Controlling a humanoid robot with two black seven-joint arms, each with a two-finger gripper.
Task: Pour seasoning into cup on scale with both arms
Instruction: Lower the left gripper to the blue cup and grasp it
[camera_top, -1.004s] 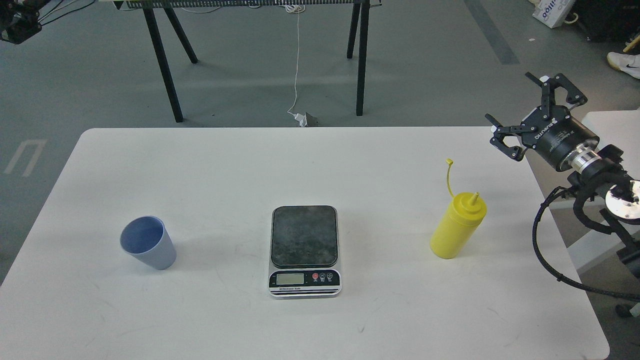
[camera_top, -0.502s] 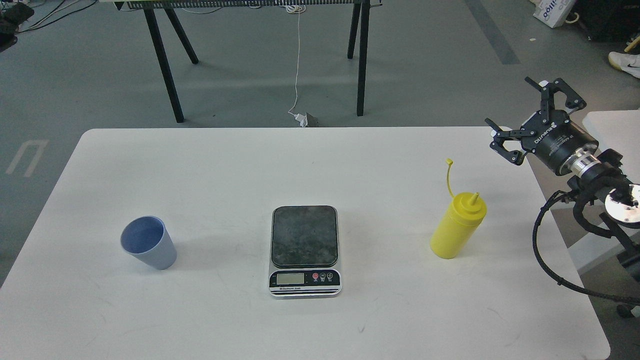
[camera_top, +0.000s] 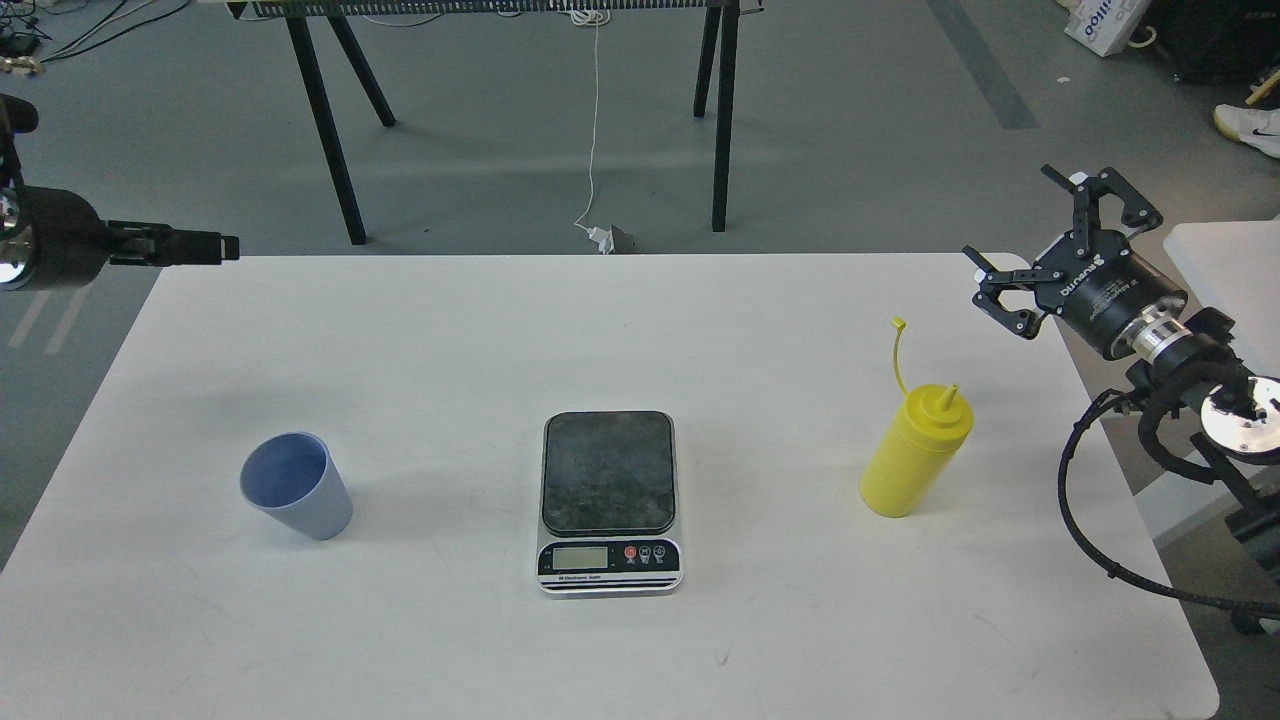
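Observation:
The yellow seasoning bottle (camera_top: 915, 452) stands upright on the right of the white table (camera_top: 600, 320), nozzle bare and cap strap sticking up. The blue-grey cup (camera_top: 297, 486) stands on the table at the left, empty, apart from the scale. The scale (camera_top: 610, 500) lies in the middle with nothing on its dark platform. My right gripper (camera_top: 1008, 212) is open and empty above the table's far right corner, up and right of the bottle. My left gripper (camera_top: 185, 245) comes in at the far left edge, seen edge-on as a thin bar, far behind the cup.
Black trestle legs (camera_top: 325, 120) and a white cable (camera_top: 595, 120) stand on the floor behind the table. A second white table (camera_top: 1235, 265) sits at the right edge, close to my right arm.
My left arm has come into view at the far left, its gripper pointing right over the table's back left corner. My right gripper has shifted slightly down and left. The cup, scale and bottle have not moved.

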